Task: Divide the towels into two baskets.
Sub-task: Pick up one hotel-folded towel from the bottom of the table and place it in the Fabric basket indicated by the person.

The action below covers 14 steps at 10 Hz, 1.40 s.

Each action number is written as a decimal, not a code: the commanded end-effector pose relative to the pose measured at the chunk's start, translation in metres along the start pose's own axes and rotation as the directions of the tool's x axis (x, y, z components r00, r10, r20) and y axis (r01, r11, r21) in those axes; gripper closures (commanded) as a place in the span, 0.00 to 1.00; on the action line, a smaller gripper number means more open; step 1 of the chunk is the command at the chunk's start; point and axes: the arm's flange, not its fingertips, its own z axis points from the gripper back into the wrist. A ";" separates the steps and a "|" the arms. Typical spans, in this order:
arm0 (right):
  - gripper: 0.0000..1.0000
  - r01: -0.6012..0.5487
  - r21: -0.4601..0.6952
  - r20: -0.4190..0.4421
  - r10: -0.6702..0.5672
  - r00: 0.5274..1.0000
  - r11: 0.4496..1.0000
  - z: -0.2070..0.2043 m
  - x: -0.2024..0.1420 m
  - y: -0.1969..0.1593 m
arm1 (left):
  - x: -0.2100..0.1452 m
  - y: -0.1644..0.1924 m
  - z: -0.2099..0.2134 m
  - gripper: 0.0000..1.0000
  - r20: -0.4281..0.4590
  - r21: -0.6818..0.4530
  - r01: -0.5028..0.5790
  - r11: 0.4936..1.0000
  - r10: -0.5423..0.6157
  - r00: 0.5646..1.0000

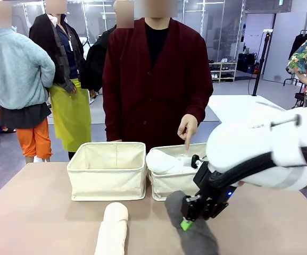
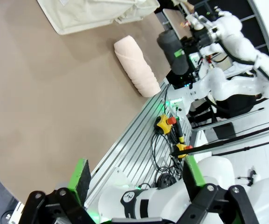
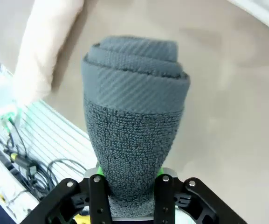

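Table [image 1: 25, 212], brown top, is shared with a person [image 1: 153, 79] in a dark red cardigan standing at the far side. The white right arm [image 1: 259, 149] is seen reaching in from the right, down toward the near edge. Two cream baskets are set side by side at the far middle: left basket [image 1: 108, 178] and right basket [image 1: 169, 186], nearly touching. A white towel [image 1: 166, 159] is seen inside the right basket, poking above the rim. The person's hand [image 1: 187, 127] is held over the right basket, index finger pointed down. A cream towel [image 1: 113, 228] is laid on the table in front of the left basket, near the robot's edge, untouched. The dark grey towel [image 1: 201, 239] is found at the near edge in front of the right basket, clamped by the right gripper [image 1: 188, 220]; the jaws are closed on the roll's middle, green pads pressed into the terry. It is lifted off the table. The left gripper [image 2: 136, 177] is held off past the table's near edge, jaws wide apart, nothing between them.
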 end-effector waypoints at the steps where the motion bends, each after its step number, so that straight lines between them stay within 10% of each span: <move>1: 1.00 -0.241 -0.098 -0.089 0.233 0.968 0.965 0.037 -0.016 0.013 | -0.003 -0.003 0.001 0.00 0.016 -0.012 0.024 1.000 -0.024 1.000; 5: 1.00 -0.769 -0.056 -0.365 0.704 0.609 0.636 0.046 -0.024 0.017 | -0.003 -0.003 0.001 0.00 0.016 -0.012 0.024 1.000 -0.024 1.000; 8: 1.00 -0.764 -0.180 -0.260 0.720 0.644 0.619 0.037 -0.037 0.013 | -0.003 -0.003 0.001 0.00 0.016 -0.012 0.024 1.000 -0.024 1.000; 9: 1.00 -0.781 -0.089 -0.389 0.701 0.598 0.618 0.043 -0.028 0.024 | -0.003 -0.003 0.001 0.00 0.016 -0.012 0.024 1.000 -0.024 1.000; 11: 1.00 -0.781 -0.089 -0.389 0.701 0.598 0.618 0.043 -0.028 0.024 | -0.003 -0.003 0.001 0.00 0.016 -0.012 0.024 1.000 -0.024 1.000; 12: 0.63 -0.786 -0.113 -0.360 0.712 0.602 0.608 0.039 -0.030 0.019 | -0.003 -0.003 0.001 0.00 0.016 -0.012 0.024 1.000 -0.024 1.000; 13: 0.63 -0.772 -0.186 -0.316 0.707 0.633 0.608 0.044 -0.021 0.014 | -0.003 -0.003 0.001 0.00 0.016 -0.012 0.024 1.000 -0.024 1.000; 14: 0.63 -0.838 -0.249 -0.323 0.774 0.545 0.486 0.054 0.001 0.018 | -0.003 -0.003 0.001 0.00 0.016 -0.012 0.024 1.000 -0.024 1.000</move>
